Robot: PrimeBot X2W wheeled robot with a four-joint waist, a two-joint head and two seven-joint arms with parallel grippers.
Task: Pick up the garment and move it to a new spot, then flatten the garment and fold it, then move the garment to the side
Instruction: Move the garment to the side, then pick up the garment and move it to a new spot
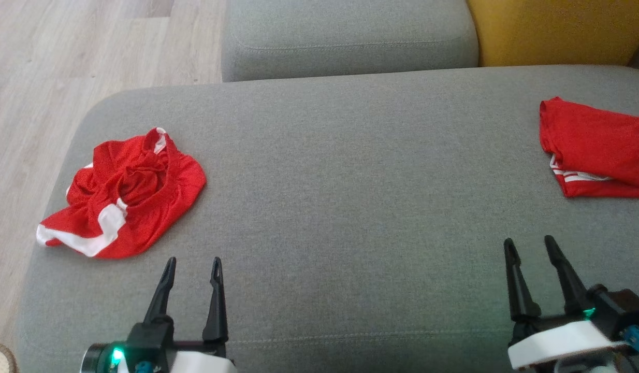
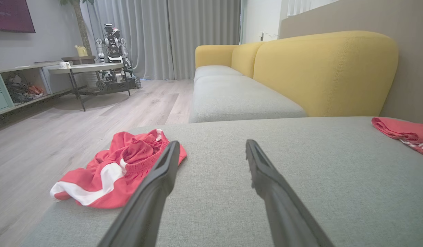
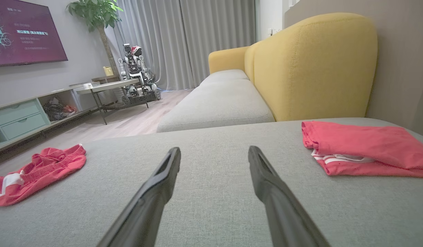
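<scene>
Step 1, the pick-up, hasn't begun: left claw (image 1: pixel 193 261) and right claw (image 1: pixel 529 241) hover open, empty. Next, the left claw should reach the crumpled red shorts (image 1: pixel 125 191) nearby.

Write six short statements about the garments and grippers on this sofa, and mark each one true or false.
1. The left gripper and the right gripper both stand open. True.
2. The crumpled red garment lies near the left end of the grey cushion. True.
3. The left gripper is shut on the crumpled garment. False: it holds nothing, and its fingertips stop short of the cloth.
4. A folded red garment lies at the cushion's right end. True.
5. The right gripper holds the folded garment. False: it holds nothing and is over bare cushion, short of that garment.
6. The sofa's back is blue. False: the backrest is yellow.
</scene>
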